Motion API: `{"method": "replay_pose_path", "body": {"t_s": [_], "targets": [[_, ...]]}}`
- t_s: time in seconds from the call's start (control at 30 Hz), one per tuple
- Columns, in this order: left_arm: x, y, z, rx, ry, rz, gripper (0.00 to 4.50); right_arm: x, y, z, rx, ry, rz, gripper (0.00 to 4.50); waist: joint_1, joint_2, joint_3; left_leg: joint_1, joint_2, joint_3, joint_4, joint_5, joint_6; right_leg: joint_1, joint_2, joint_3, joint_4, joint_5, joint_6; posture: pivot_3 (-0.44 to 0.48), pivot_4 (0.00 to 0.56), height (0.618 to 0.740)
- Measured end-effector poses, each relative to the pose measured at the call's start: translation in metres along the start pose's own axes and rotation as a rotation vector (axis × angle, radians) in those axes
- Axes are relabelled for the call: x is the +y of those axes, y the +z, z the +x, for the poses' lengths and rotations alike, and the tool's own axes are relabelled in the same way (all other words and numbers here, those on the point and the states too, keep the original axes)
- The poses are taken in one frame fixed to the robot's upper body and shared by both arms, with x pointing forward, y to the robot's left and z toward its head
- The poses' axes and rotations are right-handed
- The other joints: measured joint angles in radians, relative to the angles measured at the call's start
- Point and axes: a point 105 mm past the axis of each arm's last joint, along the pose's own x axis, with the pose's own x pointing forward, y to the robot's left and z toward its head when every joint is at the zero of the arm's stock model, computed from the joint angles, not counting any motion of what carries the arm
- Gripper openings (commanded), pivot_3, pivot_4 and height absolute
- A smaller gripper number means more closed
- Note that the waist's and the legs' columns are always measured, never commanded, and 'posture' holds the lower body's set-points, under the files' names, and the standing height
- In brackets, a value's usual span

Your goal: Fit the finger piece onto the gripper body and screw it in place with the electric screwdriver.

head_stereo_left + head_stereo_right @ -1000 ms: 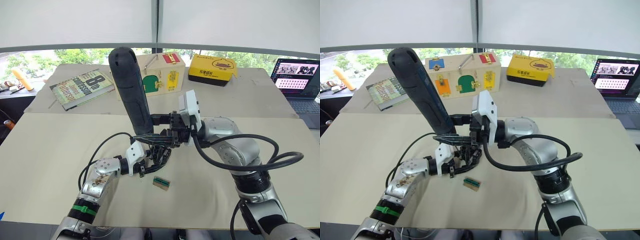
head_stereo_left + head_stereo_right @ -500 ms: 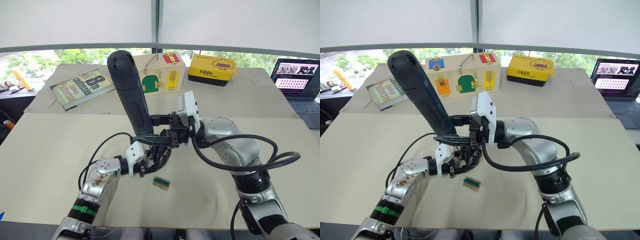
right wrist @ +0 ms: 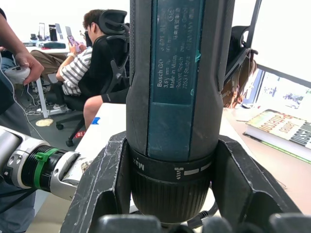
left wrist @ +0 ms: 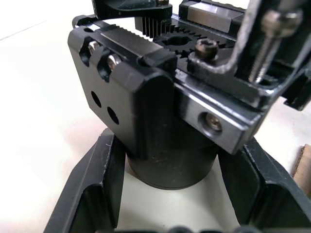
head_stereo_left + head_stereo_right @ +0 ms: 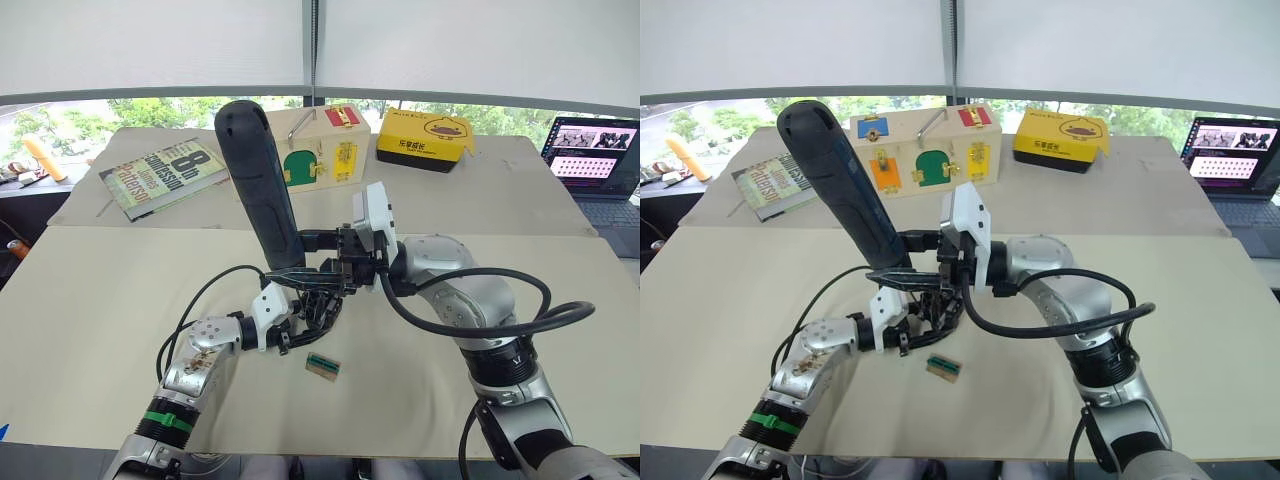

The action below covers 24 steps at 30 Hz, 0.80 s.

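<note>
Screwdriver tilt barely shifted: my right fingers (image 5: 902, 272) grip the electric screwdriver (image 5: 840, 180) (bit down), left fingers (image 4: 245, 167) clamp the gripper body (image 4: 170, 111); fastening likely underway.

The electric screwdriver (image 5: 258, 180) is a thick dark blue-black cylinder with a rounded top end. It stands nearly upright over the middle of the table, leaning a little to the left and far side, collar end down. Directly beneath it sits the gripper body (image 5: 318, 308), a small black assembly of geared linkages and screws on a round base, low over the tabletop.
</note>
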Motion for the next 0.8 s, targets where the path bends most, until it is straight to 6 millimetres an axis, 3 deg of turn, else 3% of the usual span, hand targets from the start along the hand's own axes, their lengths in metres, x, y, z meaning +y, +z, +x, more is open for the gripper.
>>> {"method": "replay_pose_path", "body": {"t_s": [0.8], "targets": [[0.0000,-0.0002,-0.0003,0.001,0.002,0.000,2.27,0.0021,-0.0011,0.0001,0.010,0.014,0.014,1.90,-0.001,0.000,0.000,0.000,0.000,0.000,0.000,0.000,0.000,0.000,0.000,0.000,0.000,0.000,0.000,0.000,0.150,0.740]]}}
